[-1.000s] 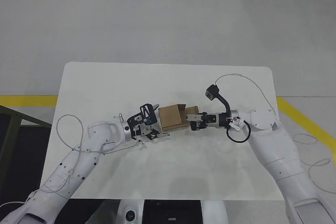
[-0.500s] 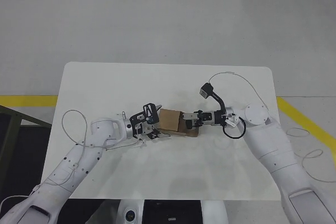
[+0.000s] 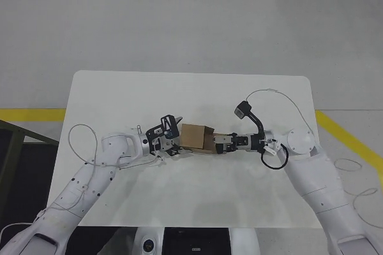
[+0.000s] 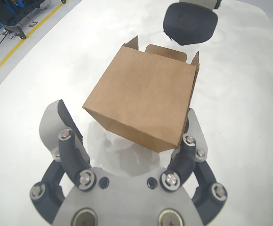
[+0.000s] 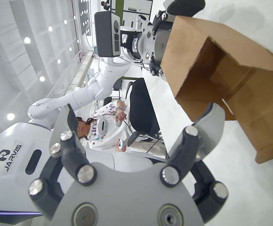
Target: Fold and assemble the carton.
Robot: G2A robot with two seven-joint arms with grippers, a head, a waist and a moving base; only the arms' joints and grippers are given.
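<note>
A brown carton (image 3: 195,137) lies on its side mid-table, between both grippers. Its shut end (image 4: 136,139) points at my left gripper (image 4: 127,116), which is open; one finger (image 4: 194,123) touches the carton's side and the other (image 4: 64,118) stands just clear of it. The open end (image 5: 217,71) faces my right gripper (image 5: 138,111), also open, with a long flap (image 5: 261,128) reaching out beside one finger (image 5: 211,115). In the top view the left gripper (image 3: 168,136) and right gripper (image 3: 221,143) flank the carton.
The white table (image 3: 191,95) has bare surface all around the carton. A thin cable (image 3: 76,146) loops over the table's left part by the left arm. Past the table edges lies grey floor with yellow tape (image 3: 25,115).
The right gripper, pressed up to the carton's open end half a second ago, has drawn back to the right. The carton has shifted slightly left, towards the left gripper.
</note>
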